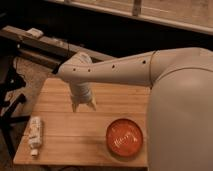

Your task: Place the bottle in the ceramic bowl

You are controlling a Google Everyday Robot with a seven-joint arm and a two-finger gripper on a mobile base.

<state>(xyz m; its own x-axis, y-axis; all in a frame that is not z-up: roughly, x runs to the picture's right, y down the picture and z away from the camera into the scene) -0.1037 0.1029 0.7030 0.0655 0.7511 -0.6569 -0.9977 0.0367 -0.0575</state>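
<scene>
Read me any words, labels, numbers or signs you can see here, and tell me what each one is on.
Nothing here can be read.
On the bottle, lying near the left edge of the table: faint label marks, too blurred to read.
In the bowl: pale streaks, no legible words.
On the gripper, over the table farther back than both: no markings visible.

table point(65, 131): pale wooden planks, lit warmly | floor point(31, 76): speckled grey is seen at left, crossed by dark stand legs point(11, 116) | behind: a long dark ledge point(45, 46) is set diagonally, with deep shadow beyond | top: a pale strip point(175, 16) is lit | gripper point(84, 105): held above mid-table, fingers apart
</scene>
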